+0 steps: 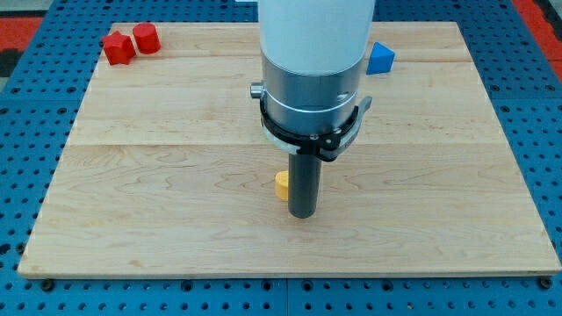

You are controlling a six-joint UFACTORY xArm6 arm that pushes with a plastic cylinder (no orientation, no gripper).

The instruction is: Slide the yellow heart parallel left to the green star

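Observation:
A yellow block (281,185), mostly hidden behind the rod so its heart shape cannot be made out, lies near the middle of the wooden board (158,193), toward the view's bottom. My tip (302,213) rests on the board right against the yellow block's right side. No green star shows in the view; the arm's wide body may hide it.
Two red blocks (118,46) (146,38) sit side by side at the board's top left corner. A blue block (380,58) sits at the top, just right of the arm's body. The board's edges border a blue perforated table (26,105).

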